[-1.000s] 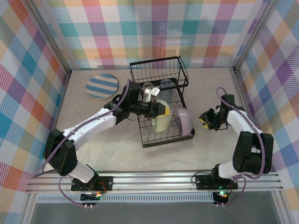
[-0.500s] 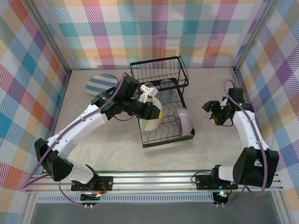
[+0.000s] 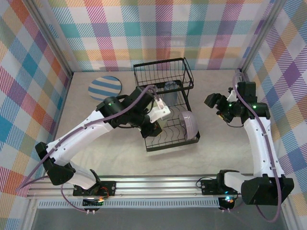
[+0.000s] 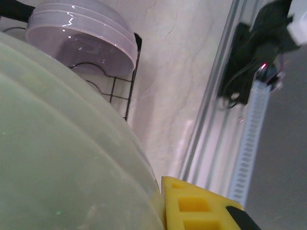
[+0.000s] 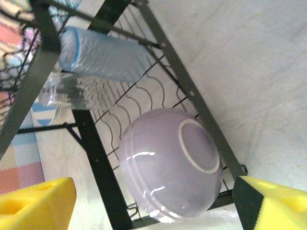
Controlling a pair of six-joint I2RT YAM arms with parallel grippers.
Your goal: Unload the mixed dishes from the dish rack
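Top external shows you one blue-and-white striped plate [image 3: 104,87] already out on the table [image 3: 124,158], well off to the left gripper's [image 3: 157,120] outer side. That is the part of the unloading I'd count as done.

In the left wrist view the pale green bowl [image 4: 62,158] sits hard against the yellow finger pad [image 4: 192,206], so that gripper looks clamped on its rim. Beyond it you see the lavender bowl [image 4: 76,38].

Your right gripper [image 3: 216,106] hangs beside the dish rack [image 3: 163,64], fingers spread wide with nothing between them. The lavender bowl [image 5: 168,163] stands on edge in the wavy slots straight ahead of it, and the grey-blue tumbler [image 5: 105,60] lies further in.

To finish, you need to set the green bowl down, then take out the lavender bowl, the tumbler and the clear glass beside it.
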